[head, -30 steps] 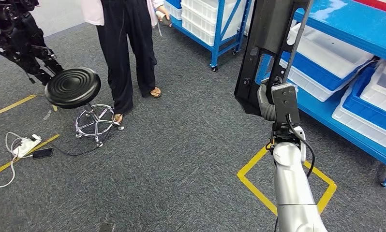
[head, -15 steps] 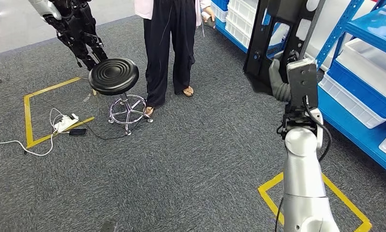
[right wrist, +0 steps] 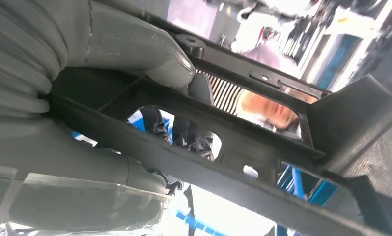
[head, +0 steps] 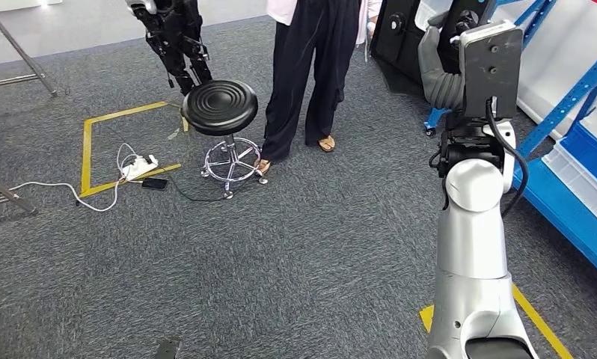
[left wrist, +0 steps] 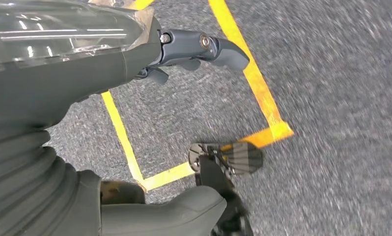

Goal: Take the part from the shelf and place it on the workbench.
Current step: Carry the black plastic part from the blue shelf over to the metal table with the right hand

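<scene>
The right hand [head: 435, 63] is up high and holds the big black part [head: 400, 34]. Its grey thumb [right wrist: 135, 49] lies on one side of the part's frame and its dark fingers [right wrist: 194, 135] curl around the other. The left hand [left wrist: 184, 54] hangs over the grey floor [head: 280, 254] with nothing in it, fingers loose. A person [head: 314, 67] stands near a black stool [head: 221, 108]. A blue shelf [head: 572, 164] is on the right.

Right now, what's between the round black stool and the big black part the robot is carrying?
In the head view, a person in dark trousers stands between the stool and the black part held by the right hand.
</scene>
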